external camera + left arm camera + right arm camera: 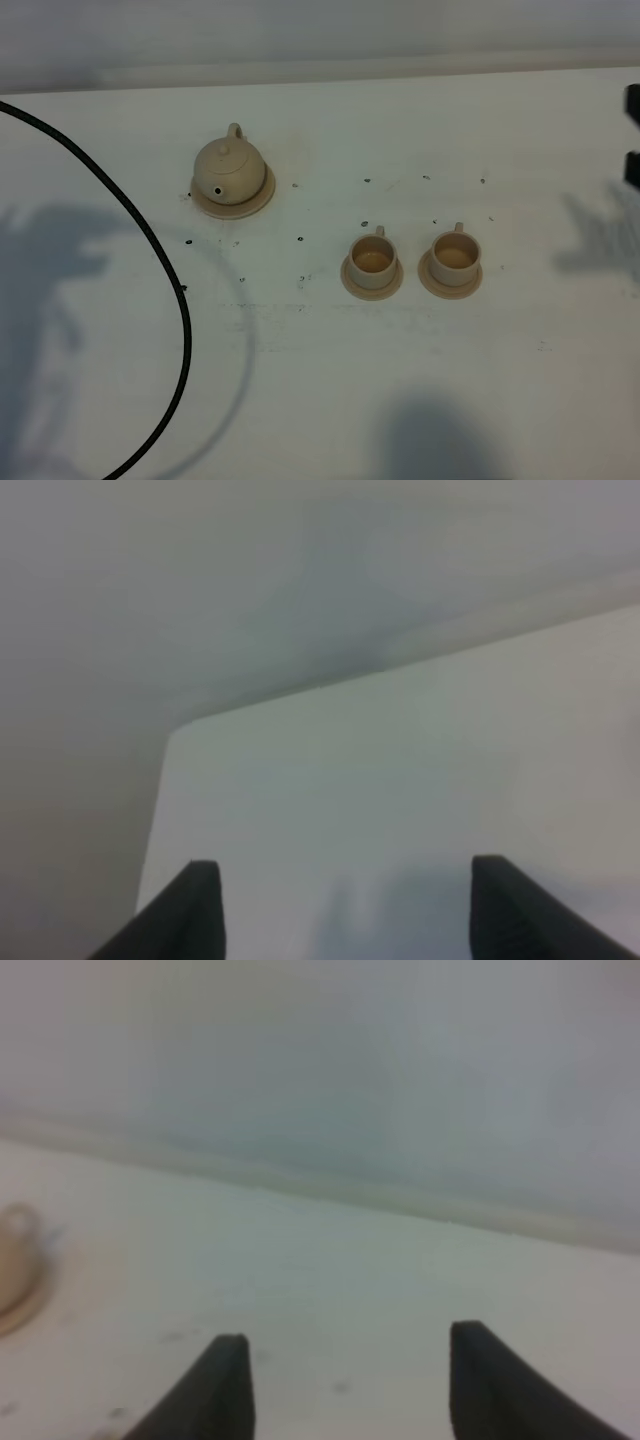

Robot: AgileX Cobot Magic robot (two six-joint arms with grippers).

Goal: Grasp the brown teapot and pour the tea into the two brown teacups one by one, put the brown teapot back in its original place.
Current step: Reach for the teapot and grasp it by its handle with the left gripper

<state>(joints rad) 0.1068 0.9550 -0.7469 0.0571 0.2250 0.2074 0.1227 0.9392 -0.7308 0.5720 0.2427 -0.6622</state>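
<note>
exterior high | brown teapot (229, 168) on saucer (263, 195) | right claw (348, 1336) jaws apart

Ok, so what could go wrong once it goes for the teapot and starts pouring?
1. The teapot sits on its saucer with the handle turned to the far side, so a grasp may slip or drag it.
2. The left-hand cup and right-hand cup are small and close together; a pour could miss or bump one.
3. The black cable curves beside the teapot; an arm reaching there could snag it.
</note>
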